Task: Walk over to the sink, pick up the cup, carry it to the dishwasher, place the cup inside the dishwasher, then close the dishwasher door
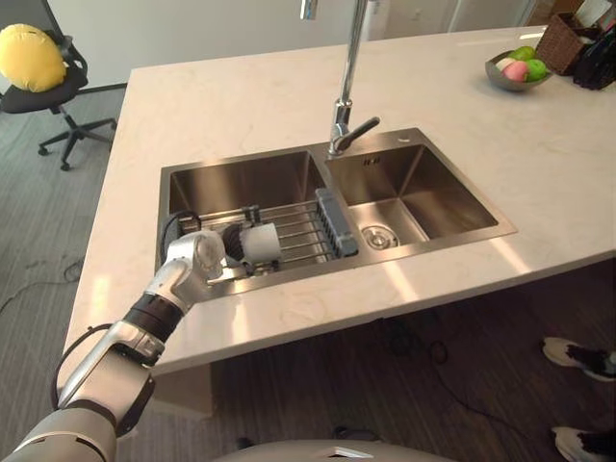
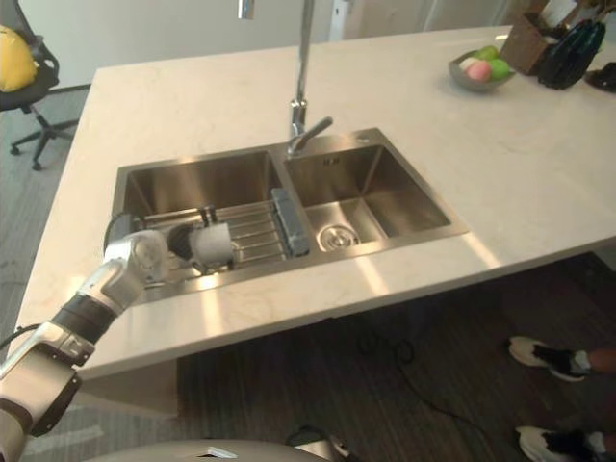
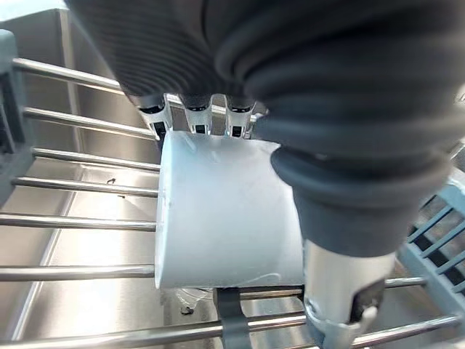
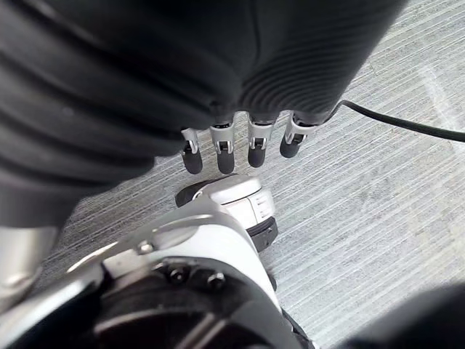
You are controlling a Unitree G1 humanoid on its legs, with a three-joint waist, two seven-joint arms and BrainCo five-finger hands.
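A white cup [image 1: 262, 243] lies on its side on a wire rack [image 1: 300, 231] across the left basin of the steel sink [image 1: 428, 197]. My left hand [image 1: 234, 242] reaches in from the counter's front edge and is on the cup. In the left wrist view the fingers [image 3: 196, 120] are open at the far side of the cup [image 3: 225, 218] and the thumb [image 3: 338, 291] lies along its near side. My right hand [image 4: 251, 149] hangs over the grey floor with relaxed fingers, holding nothing.
A tall faucet [image 1: 346, 96] rises between the two basins. A fruit bowl [image 1: 517, 70] and a brown basket [image 1: 568, 38] stand at the counter's far right. An office chair [image 1: 43, 67] is at the far left. A person's shoes [image 1: 577, 356] show at the right.
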